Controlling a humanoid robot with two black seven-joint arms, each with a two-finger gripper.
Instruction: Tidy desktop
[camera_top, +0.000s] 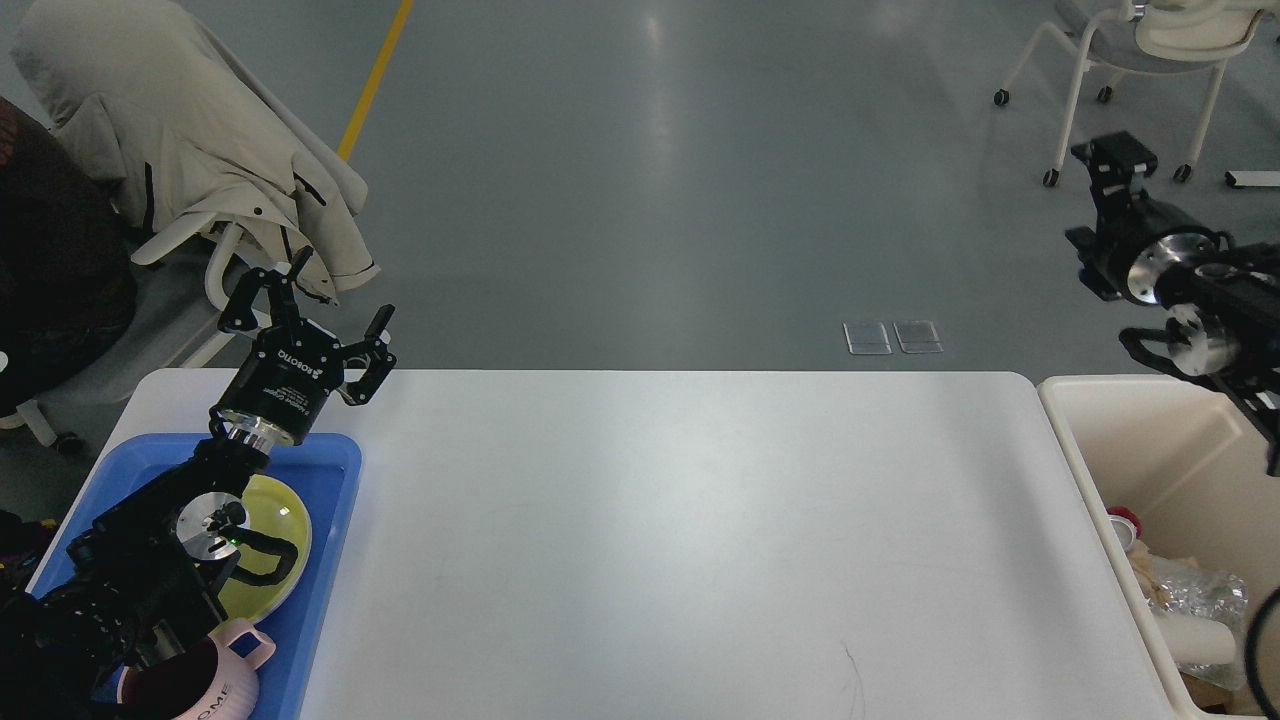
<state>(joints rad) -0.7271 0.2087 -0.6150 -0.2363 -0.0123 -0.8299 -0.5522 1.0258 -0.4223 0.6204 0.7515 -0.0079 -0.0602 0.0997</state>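
Gripper on the left arm (330, 300) hangs above the far left corner of the surface (660, 540), its two fingers spread wide with nothing between them. Just under and behind its wrist sits a blue tray (335, 500) at the left edge of the surface, holding a yellow-green plate (280, 545) and, nearer the front, a pink mug (215, 680); the arm covers much of the tray. The right gripper (1118, 160) is raised off beyond the far right corner, over the floor (650, 180), seen dark and end-on, so I cannot tell how far it is open or whether it has anything.

The surface is white with rounded far corners and runs bare from the tray to its right edge; a thin dark scratch (855, 675) marks it near the front right. A cream bin (1075, 440) stands touching or just beside the right edge, with crumpled waste in it. Past the far edge, a chair with a coat (190, 130) stands left and a white chair (1150, 50) far right, well apart.
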